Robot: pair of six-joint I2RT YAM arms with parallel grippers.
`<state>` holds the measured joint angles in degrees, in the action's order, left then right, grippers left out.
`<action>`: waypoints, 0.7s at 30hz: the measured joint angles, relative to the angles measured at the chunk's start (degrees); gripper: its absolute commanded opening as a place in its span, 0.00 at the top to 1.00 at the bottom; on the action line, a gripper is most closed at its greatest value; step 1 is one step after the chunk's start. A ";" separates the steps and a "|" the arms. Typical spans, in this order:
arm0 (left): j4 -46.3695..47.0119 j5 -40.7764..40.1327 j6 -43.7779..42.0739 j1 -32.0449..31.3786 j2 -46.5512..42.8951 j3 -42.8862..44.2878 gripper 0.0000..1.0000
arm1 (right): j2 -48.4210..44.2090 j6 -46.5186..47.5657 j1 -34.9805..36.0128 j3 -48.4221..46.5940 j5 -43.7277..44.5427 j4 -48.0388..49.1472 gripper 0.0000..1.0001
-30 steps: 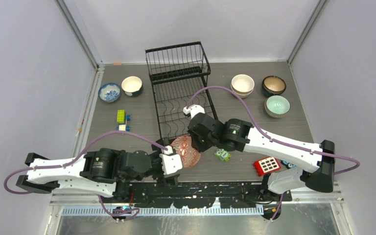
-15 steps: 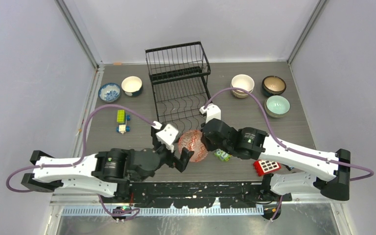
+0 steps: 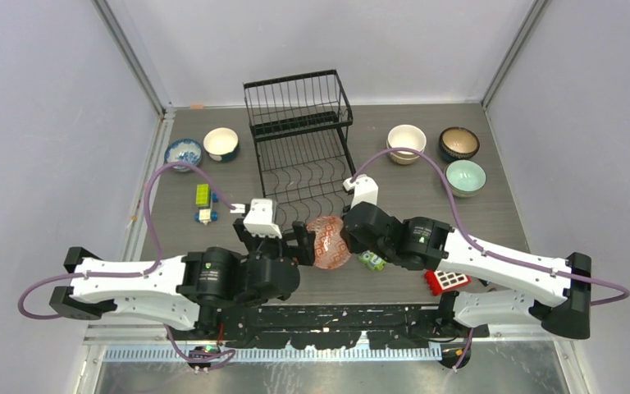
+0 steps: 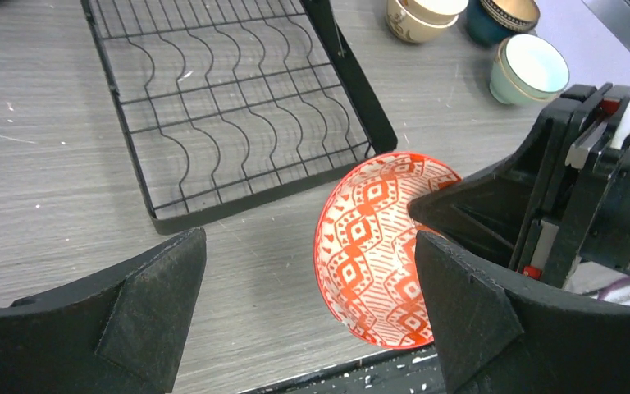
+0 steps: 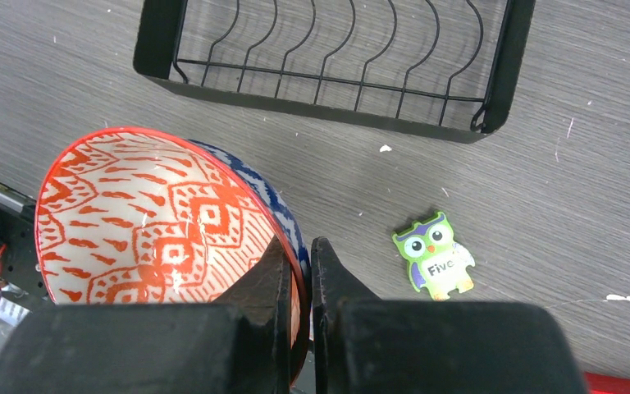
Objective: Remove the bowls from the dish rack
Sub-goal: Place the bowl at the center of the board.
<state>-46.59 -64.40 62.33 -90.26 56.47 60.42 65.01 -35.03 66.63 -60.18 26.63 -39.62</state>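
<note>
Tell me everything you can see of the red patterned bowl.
The red patterned bowl is small, round and looks like glazed ceramic: white inside with red-orange diamond motifs, a red rim and a blue-and-white patterned outside. It is tipped on edge, its opening facing the left arm. The right gripper is shut on its rim, one finger inside, one outside. It hangs just in front of the dish rack. The open left gripper faces it without touching.

Grey wood-grain table [image 3: 492,213], pale lilac walls [image 3: 49,123]
</note>
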 measured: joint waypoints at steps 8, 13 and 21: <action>-5.70 -1.29 3.41 2.19 5.09 3.52 0.00 | -0.20 -1.53 0.00 0.20 0.57 0.35 0.98; -5.42 1.11 3.74 5.99 5.09 2.05 0.00 | -0.15 -2.03 0.00 0.20 0.57 0.46 0.98; -5.38 9.29 5.03 12.33 5.11 0.83 0.00 | -0.15 -3.80 0.00 0.20 1.25 0.57 0.99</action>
<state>-51.96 -55.11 67.35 -77.93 61.58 61.25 64.86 -38.83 66.63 -59.99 27.88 -39.05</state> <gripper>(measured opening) 0.996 0.111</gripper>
